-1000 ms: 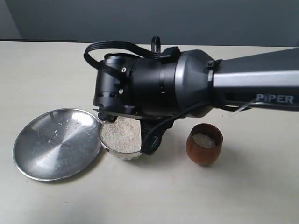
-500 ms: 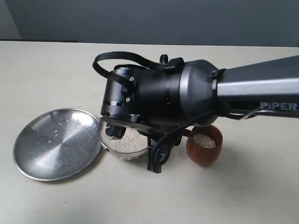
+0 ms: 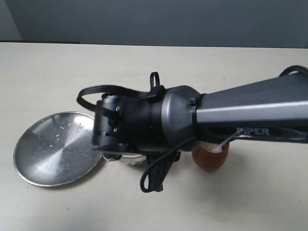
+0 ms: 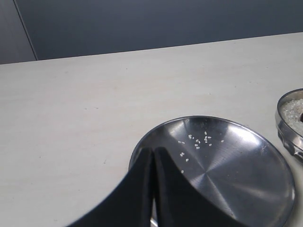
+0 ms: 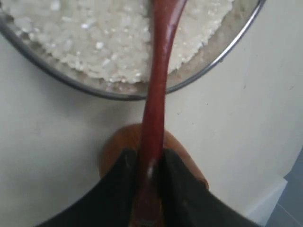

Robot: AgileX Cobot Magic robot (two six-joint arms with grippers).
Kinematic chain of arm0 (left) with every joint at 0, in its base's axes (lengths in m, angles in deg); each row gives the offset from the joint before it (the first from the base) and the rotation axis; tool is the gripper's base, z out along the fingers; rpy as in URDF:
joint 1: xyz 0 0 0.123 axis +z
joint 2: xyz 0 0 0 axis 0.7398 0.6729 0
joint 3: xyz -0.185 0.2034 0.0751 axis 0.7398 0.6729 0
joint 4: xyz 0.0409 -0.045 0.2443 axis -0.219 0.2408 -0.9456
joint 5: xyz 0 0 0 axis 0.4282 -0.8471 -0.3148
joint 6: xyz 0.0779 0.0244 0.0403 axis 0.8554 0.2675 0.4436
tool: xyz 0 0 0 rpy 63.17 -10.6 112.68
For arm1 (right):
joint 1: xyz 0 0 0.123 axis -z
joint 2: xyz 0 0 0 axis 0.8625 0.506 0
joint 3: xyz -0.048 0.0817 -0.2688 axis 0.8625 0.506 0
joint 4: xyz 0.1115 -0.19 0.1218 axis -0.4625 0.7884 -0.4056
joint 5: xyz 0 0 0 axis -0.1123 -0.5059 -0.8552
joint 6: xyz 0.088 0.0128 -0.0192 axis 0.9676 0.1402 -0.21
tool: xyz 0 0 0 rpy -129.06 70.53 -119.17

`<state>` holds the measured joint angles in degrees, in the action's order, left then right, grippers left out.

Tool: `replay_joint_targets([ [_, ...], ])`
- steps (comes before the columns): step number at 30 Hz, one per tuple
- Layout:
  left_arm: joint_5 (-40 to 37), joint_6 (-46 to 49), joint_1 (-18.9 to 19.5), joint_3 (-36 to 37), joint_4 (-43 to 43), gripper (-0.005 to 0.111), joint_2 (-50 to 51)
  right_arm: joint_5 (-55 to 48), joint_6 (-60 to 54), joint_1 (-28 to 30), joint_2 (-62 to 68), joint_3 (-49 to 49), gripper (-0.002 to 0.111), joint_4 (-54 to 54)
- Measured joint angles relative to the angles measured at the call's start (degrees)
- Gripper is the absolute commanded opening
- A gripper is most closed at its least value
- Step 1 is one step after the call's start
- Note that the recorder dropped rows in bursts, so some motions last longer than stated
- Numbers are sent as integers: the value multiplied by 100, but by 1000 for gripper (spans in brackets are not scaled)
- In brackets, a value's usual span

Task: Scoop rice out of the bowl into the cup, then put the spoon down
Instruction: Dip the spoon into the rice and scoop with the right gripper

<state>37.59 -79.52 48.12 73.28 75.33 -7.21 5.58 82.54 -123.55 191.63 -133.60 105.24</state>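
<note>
We've got R gripper clamped on spoon handle, spoon reaching over rice in bowl; cup near bowl. Light, stiff, slick wood: we'd grip mid-handle, level. L gripper pinched closed, empty.

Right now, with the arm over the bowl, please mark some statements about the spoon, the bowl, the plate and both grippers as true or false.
1. The right gripper holds the spoon by its handle. True.
2. The plate is heaped full. False: only a few stray grains lie on it.
3. The spoon reaches over the rice in the bowl. True.
4. The left gripper grips the bowl's rim. False: it is shut on nothing, above the plate.
</note>
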Motion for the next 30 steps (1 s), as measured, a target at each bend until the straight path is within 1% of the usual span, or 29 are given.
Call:
replay_joint_targets([
  [4,0,0,0,0,0,0,0,-25,103,-132,77,0,-1,177],
  [9,0,0,0,0,0,0,0,-29,128,-154,67,9,-1,211],
  [24,0,0,0,0,0,0,0,-29,136,-87,-95,9,-1,-85],
  [30,0,0,0,0,0,0,0,-29,141,58,-285,9,-1,-268],
])
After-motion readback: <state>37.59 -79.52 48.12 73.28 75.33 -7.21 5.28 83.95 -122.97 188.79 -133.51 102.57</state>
